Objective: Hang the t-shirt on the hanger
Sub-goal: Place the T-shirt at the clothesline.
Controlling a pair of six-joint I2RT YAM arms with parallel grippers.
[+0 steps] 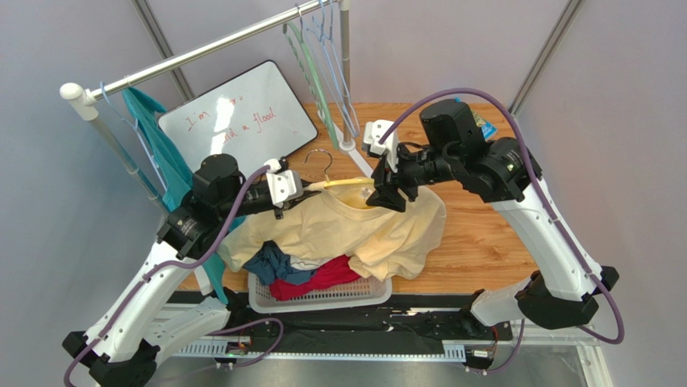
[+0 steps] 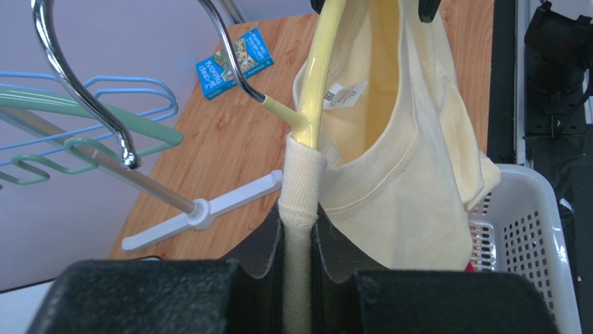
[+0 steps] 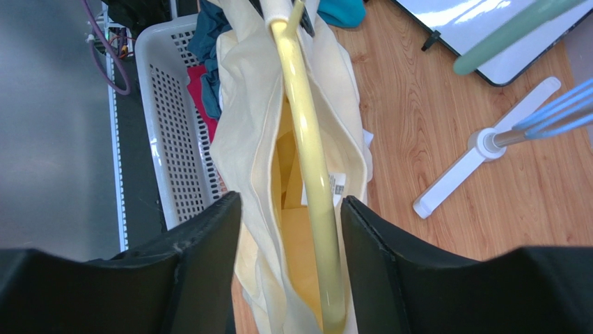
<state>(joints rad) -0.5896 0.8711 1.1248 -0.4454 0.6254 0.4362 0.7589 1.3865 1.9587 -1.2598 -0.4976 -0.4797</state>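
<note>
The pale cream-yellow t-shirt (image 1: 363, 230) hangs over the table and drapes onto the basket. One arm of the yellow hanger (image 1: 347, 184) is inside its neck, and the silver hook (image 1: 320, 161) sticks up behind. My left gripper (image 2: 301, 216) is shut on the ribbed collar (image 2: 303, 174), where the hanger arm (image 2: 317, 83) comes out. The white neck label (image 2: 344, 94) shows inside. My right gripper (image 3: 291, 200) is open, its jaws on either side of the hanger arm (image 3: 306, 125) and the shirt fabric (image 3: 243, 139) without pinching them.
A white basket (image 1: 322, 297) with red and blue clothes sits under the shirt. A whiteboard (image 1: 238, 113), a teal garment (image 1: 157, 137) and a clothes rail (image 1: 210, 48) with pale green and blue hangers (image 1: 322, 56) stand behind. The rail's foot (image 2: 202, 212) is on the table, with a blue packet (image 2: 233, 62) beyond it.
</note>
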